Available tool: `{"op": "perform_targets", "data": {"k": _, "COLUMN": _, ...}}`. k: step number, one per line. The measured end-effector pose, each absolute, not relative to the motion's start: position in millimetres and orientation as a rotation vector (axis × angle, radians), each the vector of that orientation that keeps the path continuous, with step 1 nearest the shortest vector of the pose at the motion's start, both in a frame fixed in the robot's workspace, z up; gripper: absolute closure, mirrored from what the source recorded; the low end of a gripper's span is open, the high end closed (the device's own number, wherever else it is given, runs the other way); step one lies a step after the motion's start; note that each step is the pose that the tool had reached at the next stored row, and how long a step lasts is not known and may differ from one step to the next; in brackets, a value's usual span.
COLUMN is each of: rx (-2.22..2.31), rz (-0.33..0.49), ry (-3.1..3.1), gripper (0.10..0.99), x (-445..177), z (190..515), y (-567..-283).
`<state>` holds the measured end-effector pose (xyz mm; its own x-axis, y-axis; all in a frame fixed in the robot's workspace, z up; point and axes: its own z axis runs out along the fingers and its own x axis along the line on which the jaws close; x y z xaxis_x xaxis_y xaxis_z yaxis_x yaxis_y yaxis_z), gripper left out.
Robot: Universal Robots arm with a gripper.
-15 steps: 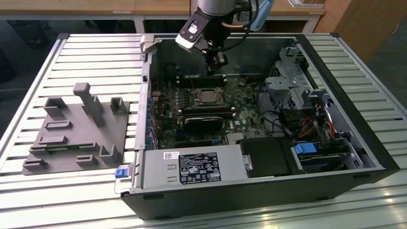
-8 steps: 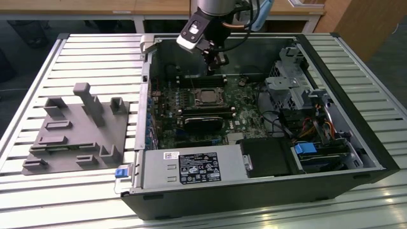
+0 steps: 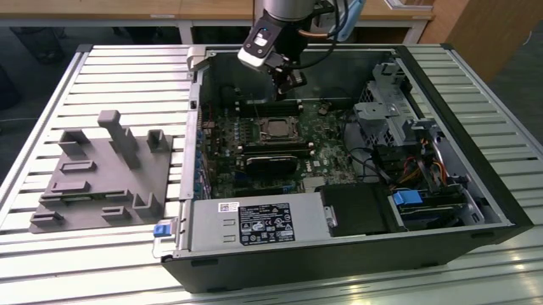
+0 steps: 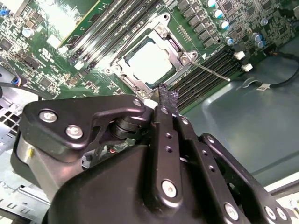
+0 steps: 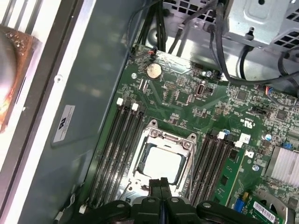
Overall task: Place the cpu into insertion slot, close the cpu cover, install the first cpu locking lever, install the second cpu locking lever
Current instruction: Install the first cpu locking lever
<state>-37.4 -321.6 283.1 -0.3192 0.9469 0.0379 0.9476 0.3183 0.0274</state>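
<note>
Silver cpu cover [image 5: 170, 136] frames cpu [image 5: 161, 161] — hand [image 5: 161, 182] hovers near.

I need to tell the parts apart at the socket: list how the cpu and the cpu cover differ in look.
The cpu is a solid, plain, pale square; the cpu cover is an open frame with a cut-out middle. The cpu shows through that cut-out, while the cpu cover rings it and has the larger outline. Both are silvery metal and square.

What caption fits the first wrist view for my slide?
Shut gripper near the edge of the cpu cover, closed over the cpu.
</note>
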Motion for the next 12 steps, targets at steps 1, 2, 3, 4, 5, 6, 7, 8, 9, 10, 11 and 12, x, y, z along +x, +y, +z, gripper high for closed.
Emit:
{"op": "perform_targets", "data": {"k": 1, "rx": -1.816, "rz": -0.069, "ry": -2.544, "gripper": 0.98, "x": -37.3, "z": 283.2, "y": -321.6}}
{"op": "perform_targets", "data": {"k": 2, "rx": -1.809, "rz": -0.069, "ry": -2.549, "gripper": 0.98, "x": -37.3, "z": 283.1, "y": -321.6}}
{"op": "perform_targets", "data": {"k": 3, "rx": -1.801, "rz": -0.069, "ry": -2.554, "gripper": 0.98, "x": -37.3, "z": 283.1, "y": -321.6}}
{"op": "perform_targets", "data": {"k": 4, "rx": -1.794, "rz": -0.069, "ry": -2.56, "gripper": 0.98, "x": -37.3, "z": 283.1, "y": -321.6}}
{"op": "perform_targets", "data": {"k": 5, "rx": -1.786, "rz": -0.069, "ry": -2.565, "gripper": 0.98, "x": -37.3, "z": 283.1, "y": -321.6}}
{"op": "perform_targets", "data": {"k": 6, "rx": -1.779, "rz": -0.069, "ry": -2.57, "gripper": 0.98, "x": -37.3, "z": 283.1, "y": -321.6}}
{"op": "perform_targets", "data": {"k": 7, "rx": -1.771, "rz": -0.069, "ry": -2.575, "gripper": 0.98, "x": -37.4, "z": 283.2, "y": -321.6}}
{"op": "perform_targets", "data": {"k": 8, "rx": -1.763, "rz": -0.069, "ry": -2.58, "gripper": 0.98, "x": -37.3, "z": 283.2, "y": -321.6}}
{"op": "perform_targets", "data": {"k": 9, "rx": -1.756, "rz": -0.069, "ry": -2.585, "gripper": 0.98, "x": -37.3, "z": 283.2, "y": -321.6}}
{"op": "perform_targets", "data": {"k": 10, "rx": -1.749, "rz": -0.068, "ry": -2.59, "gripper": 0.98, "x": -37.3, "z": 283.2, "y": -321.6}}
{"op": "perform_targets", "data": {"k": 11, "rx": -1.742, "rz": -0.068, "ry": -2.594, "gripper": 0.98, "x": -37.3, "z": 283.2, "y": -321.6}}
{"op": "perform_targets", "data": {"k": 12, "rx": -1.736, "rz": -0.068, "ry": -2.598, "gripper": 0.98, "x": -37.3, "z": 283.2, "y": -321.6}}
